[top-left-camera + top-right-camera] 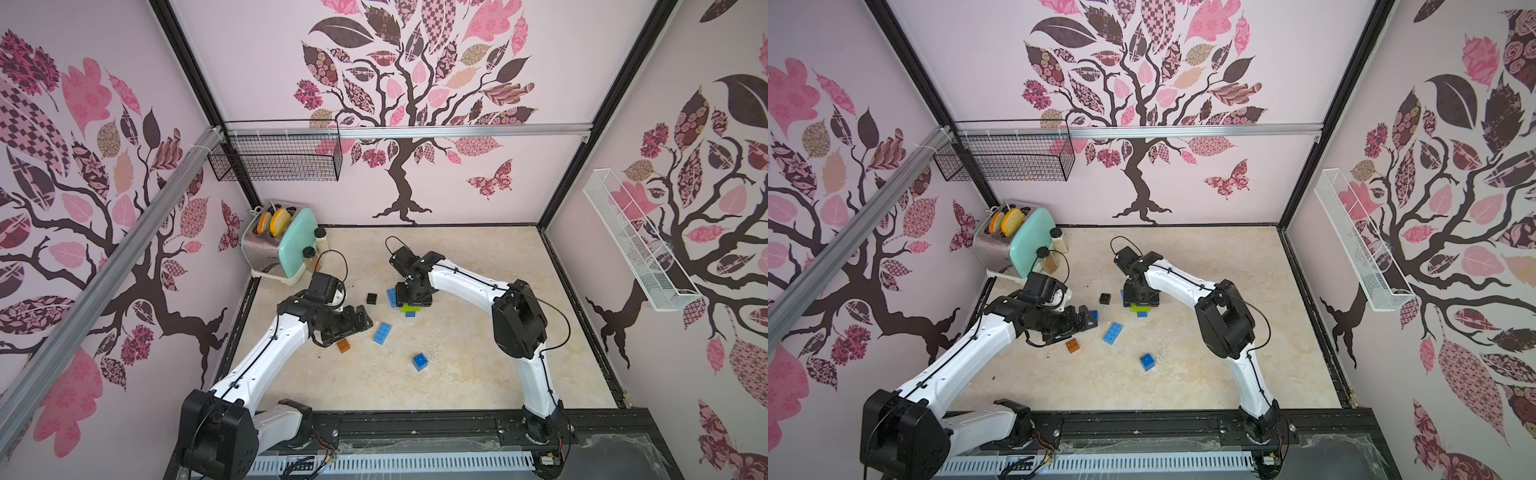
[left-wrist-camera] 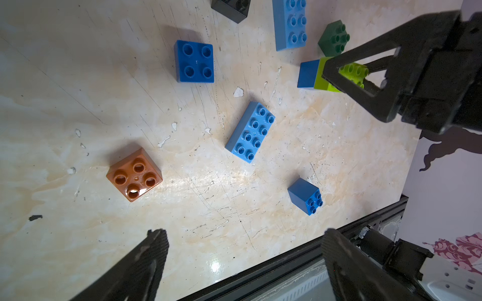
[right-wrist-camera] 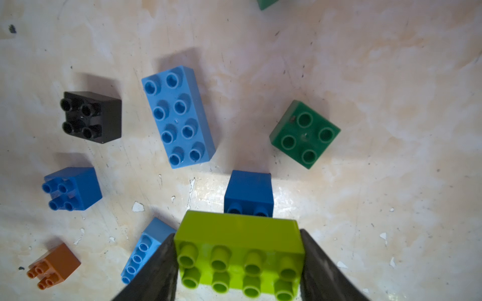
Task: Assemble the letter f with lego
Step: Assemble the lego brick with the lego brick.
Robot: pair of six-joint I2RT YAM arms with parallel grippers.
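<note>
Mia: While the right claw (image 3: 237, 260) is squeezing the lime green brick (image 3: 238, 250) by its short ends, what is sitting under it?
Ben: A blue base brick (image 3: 249, 192) is sitting partly under it, near the middle of the table (image 1: 478, 374). I cannot tell if they are snapping together.
Mia: What is the left claw (image 2: 243, 232) doing?
Ben: It is hanging wide open over the table, holding nothing. The brown brick (image 2: 134, 174) is lying near it.
Mia: Are the wrist cameras showing anything the top views are hiding?
Ben: The dark green brick (image 3: 304, 134) is showing in both wrist views, but the right arm (image 1: 465, 286) is hiding it in both top views. A blue square brick (image 1: 1093, 315) is peeking out by the left claw in a top view, and the left wrist view is showing it whole.
Mia: Where are the other bricks lying?
Ben: The black brick (image 1: 372, 298) and a long light blue brick (image 1: 391, 297) are lying near the right claw. A second long light blue brick (image 1: 383, 332) is lying between the two claws, and a lone blue brick (image 1: 420, 361) is lying closest to the front.
Mia: Where is the table lying open?
Ben: A wide stretch is lying open between that lone blue brick and the black rail (image 1: 415, 424) at the front. A toaster (image 1: 262, 249) is standing in the far left corner.
Mia: Any writing?
Ben: Marks on the bumps are looking too small to read.
</note>
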